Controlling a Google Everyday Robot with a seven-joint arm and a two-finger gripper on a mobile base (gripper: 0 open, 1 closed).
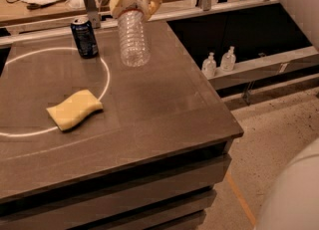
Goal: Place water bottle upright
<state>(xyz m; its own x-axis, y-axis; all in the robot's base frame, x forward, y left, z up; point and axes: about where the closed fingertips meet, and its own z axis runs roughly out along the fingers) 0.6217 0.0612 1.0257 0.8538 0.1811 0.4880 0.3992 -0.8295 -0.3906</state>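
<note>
Camera view: the gripper (133, 8) sits at the top of the frame, fingers clamped on the cap end of the water bottle (134, 42), which hangs base-down over the far side of the table (164, 104), just right of the soda can (84, 37). A yellow sponge (75, 109) lies nearer, well apart.

A dark table (164, 109) is marked with a white ring (106, 77). A blue can (83, 37) is stood upright on the ring's far edge. A yellow sponge (75, 109) is laid flat across its near arc. The gripper (134, 5) is held above the table's far side, clamped on the water bottle (133, 40).
</note>
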